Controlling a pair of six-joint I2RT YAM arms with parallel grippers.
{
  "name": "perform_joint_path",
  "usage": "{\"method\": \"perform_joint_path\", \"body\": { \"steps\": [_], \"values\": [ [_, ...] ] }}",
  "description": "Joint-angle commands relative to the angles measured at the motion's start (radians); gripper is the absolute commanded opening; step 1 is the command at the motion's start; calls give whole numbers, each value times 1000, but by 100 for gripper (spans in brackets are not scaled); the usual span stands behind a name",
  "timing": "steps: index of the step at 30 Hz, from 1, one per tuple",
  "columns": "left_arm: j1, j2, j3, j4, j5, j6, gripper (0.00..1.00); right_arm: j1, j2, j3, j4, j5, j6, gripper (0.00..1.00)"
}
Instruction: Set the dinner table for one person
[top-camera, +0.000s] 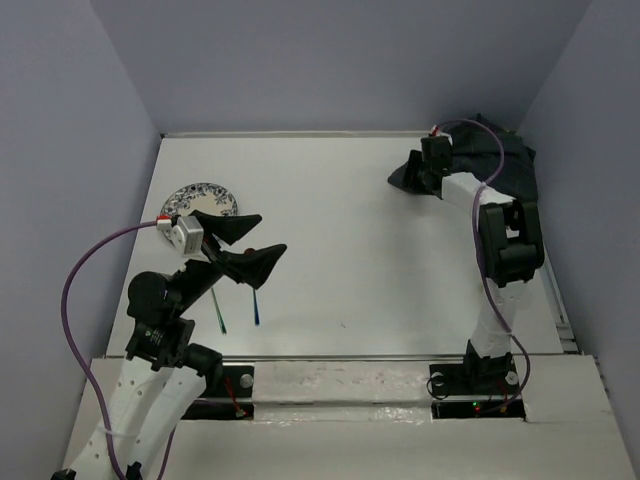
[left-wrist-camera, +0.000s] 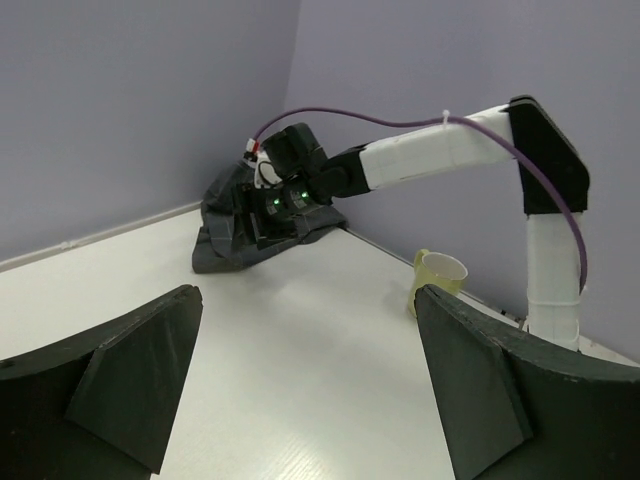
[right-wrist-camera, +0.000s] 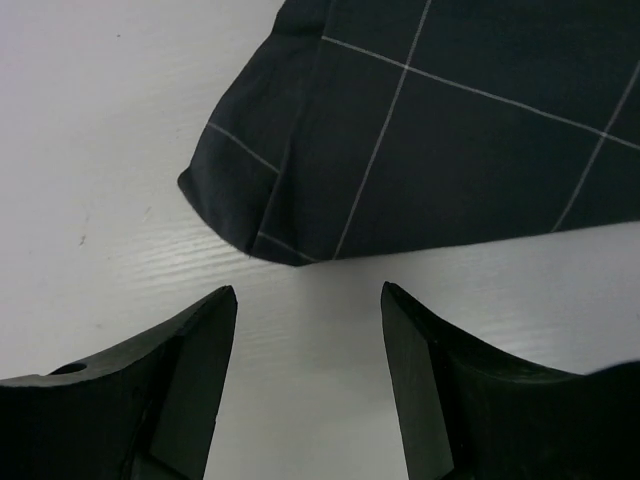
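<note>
The white dinner table (top-camera: 350, 250) fills the top view. A blue-patterned plate (top-camera: 200, 197) lies at its far left. A green-handled utensil (top-camera: 219, 312) and a blue-handled one (top-camera: 256, 306) lie near the front left, their upper ends hidden under my left gripper (top-camera: 272, 233). That gripper hovers open and empty above the table (left-wrist-camera: 310, 380). A dark plaid cloth (top-camera: 505, 160) lies bunched at the far right corner (right-wrist-camera: 450, 130). My right gripper (top-camera: 405, 180) is open and empty, low over the table, just short of the cloth's corner (right-wrist-camera: 308, 300).
A yellow cup (left-wrist-camera: 437, 278) stands by the table's right edge near the right arm; the top view hides it. A metal rail (top-camera: 350, 357) runs along the near edge. Purple walls enclose the far and side edges.
</note>
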Motion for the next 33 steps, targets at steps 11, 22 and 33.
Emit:
{"method": "perform_joint_path", "body": {
  "steps": [11,22,33],
  "values": [
    [10,43,33,39,2,-17,99,157,192,161,86,-58,-199,6],
    [46,120,43,26,-5,-34,99,368,-147,-331,181,-41,-51,0],
    [52,108,39,-2,-49,-6,99,176,-79,-91,87,82,-60,65]
  ]
}}
